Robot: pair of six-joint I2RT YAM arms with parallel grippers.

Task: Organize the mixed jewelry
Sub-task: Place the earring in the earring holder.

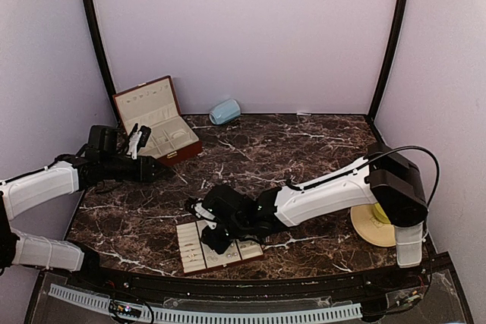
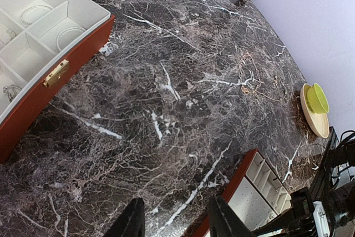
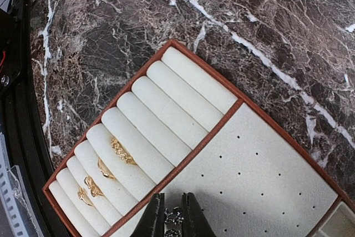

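1. I am working over a dark brown marble-patterned tabletop [image 1: 304,149], with the red-brown hinged jewelry box with cream compartments [image 1: 156,123] standing open at the far left.
2. I am holding the right gripper [image 3: 172,220] above the flat cream-lined tray with a red-brown frame [image 3: 266,187], near the front edge; its jaws are nearly closed on a small dark silvery earring-like piece [image 3: 173,215].
3. I am keeping the left gripper [image 2: 175,220] partly open and empty, hovering over bare marble beside the box.
4. I am seeing four small gold rings [image 3: 123,152] already sitting in the tray's roll slots; thin bangles are lying in the box.
5. I judge the main risk to be the piece slipping or twisting between the fingertips and missing a pin hole in the dotted panel.
6. I am noting a pale blue rounded case [image 1: 225,111] at the back and a yellow-green cup on a tan plate [image 2: 316,109] at right, both well apart and obstructing nothing.
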